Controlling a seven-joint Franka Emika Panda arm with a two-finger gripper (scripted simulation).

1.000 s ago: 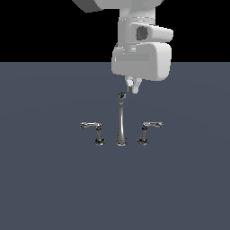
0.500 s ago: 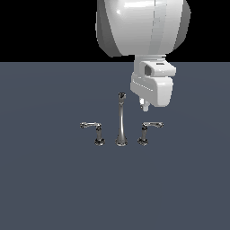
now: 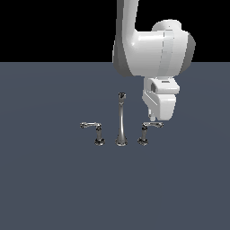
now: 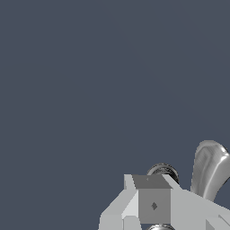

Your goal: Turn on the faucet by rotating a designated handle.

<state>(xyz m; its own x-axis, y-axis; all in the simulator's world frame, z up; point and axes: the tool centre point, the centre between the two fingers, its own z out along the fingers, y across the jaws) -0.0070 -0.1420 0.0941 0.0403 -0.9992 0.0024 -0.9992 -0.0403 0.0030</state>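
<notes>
Exterior view: the gripper [image 3: 154, 118] hangs from the white arm [image 3: 150, 51], tip pointing down at the dark grey tabletop [image 3: 54, 188]. The faucet [image 3: 120, 122] stands on the tabletop as three chrome pieces in a row: the tall spout [image 3: 121, 119] in the middle and a short post on either side.

The handle [image 3: 148, 130] sits directly under the gripper; its thin lever arm runs from the post top toward the gripper tip and passes below it, ending to its right. Contact between tip and lever cannot be judged at this size. The spout stands beside the gripper, on the far side of the handle's post. The mirror handle [image 3: 94, 131] is beyond the spout, well apart from the gripper, its arm pointing away.

Gripper state: fingers hidden by the hand body in the exterior view; cannot tell whether apart or together.

Wrist view: grey gripper body [image 4: 152, 202] fills the lower corner. A curved chrome piece [image 4: 209, 168] rises just beside it, and a round chrome part [image 4: 162, 170] peeks out just behind the gripper body. Which faucet pieces these are is unclear.
</notes>
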